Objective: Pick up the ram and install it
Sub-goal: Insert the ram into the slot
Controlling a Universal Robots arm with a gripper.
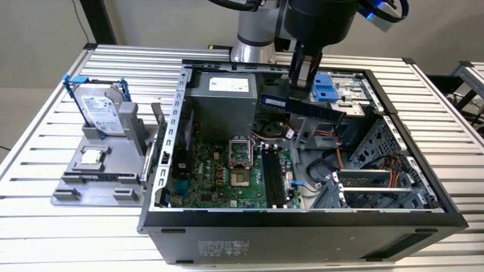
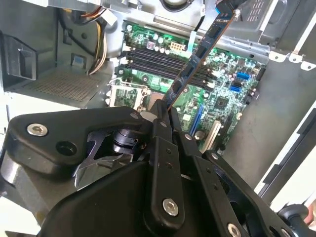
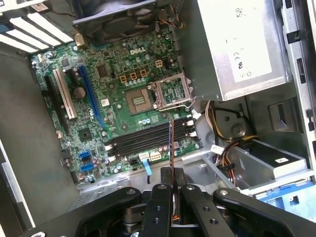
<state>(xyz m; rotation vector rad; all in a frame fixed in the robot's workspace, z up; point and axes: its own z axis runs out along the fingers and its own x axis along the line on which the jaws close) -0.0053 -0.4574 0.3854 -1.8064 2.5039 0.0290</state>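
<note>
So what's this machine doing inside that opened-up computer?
A robot arm is fitting memory into an open desktop computer. Its gripper is clamped on the ram, a thin circuit-board stick, and holds it in the air above the motherboard. The black memory slots below look empty, so the stick is not in yet. On the exterior view's left, a hard drive and a processor chip sit on a gray stand.

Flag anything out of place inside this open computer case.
The long blue-green ram stick is clamped in the fingers of the gripper above the case, clear of the black memory slots. The processor socket stands empty, metal latch frame flipped open.
</note>
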